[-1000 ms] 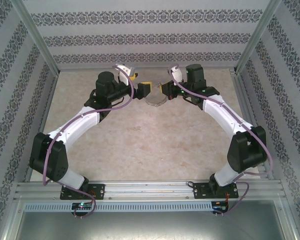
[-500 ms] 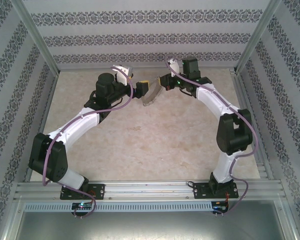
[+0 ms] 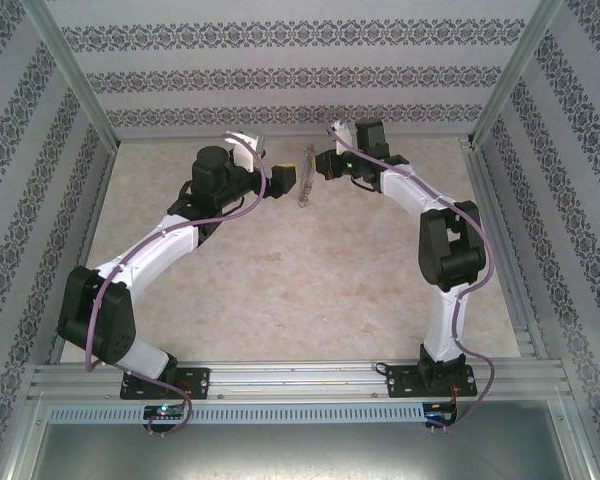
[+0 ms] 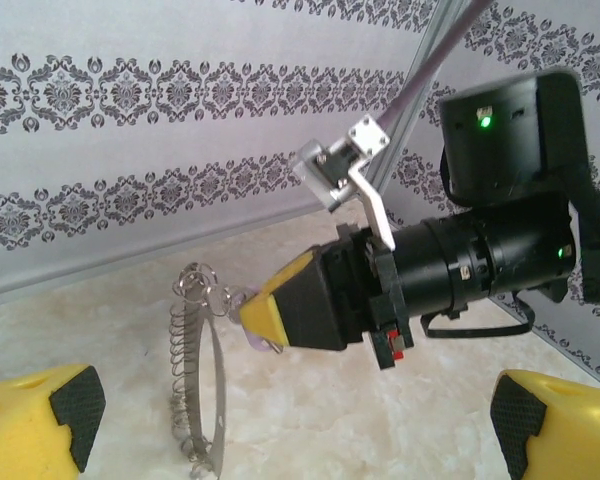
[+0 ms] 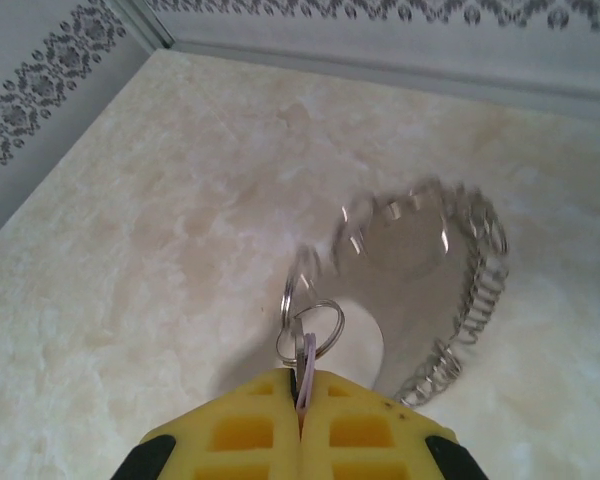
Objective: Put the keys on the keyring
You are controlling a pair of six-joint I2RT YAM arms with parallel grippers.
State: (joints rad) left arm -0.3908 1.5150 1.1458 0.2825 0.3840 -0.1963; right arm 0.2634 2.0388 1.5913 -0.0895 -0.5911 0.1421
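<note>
Marbled beige tabletop (image 3: 280, 290) spreads beneath me, closed in by grey damask-striped walls (image 3: 300, 75). From above, starting at the left of the frame, my left arm (image 3: 145, 255) arcs up toward the top centre. There my left gripper (image 3: 286, 180) has its jaws spread as wide as they go, holding nothing. In its own wrist view the two yellow fingertips (image 4: 40, 410) stand in the lower left and lower right corners with the keyring's loop in view between them.

Just right of that gripper the keyring (image 3: 304, 184) hangs upright, showing from above as a thin edge-on line. In the left wrist view it is a coiled, beaded loop at lower centre-left. Whether its lowest part touches the tabletop I cannot tell.

Right of it again, at upper centre, my right gripper (image 3: 316, 164) is pinched tight on the key (image 5: 306, 368). The lilac head shows as a thin strip between the yellow pads at the bottom of the right wrist view. A small wire ring (image 5: 318, 328) sits just above the strip, and the big loop is blurred beyond, right of centre.
</note>
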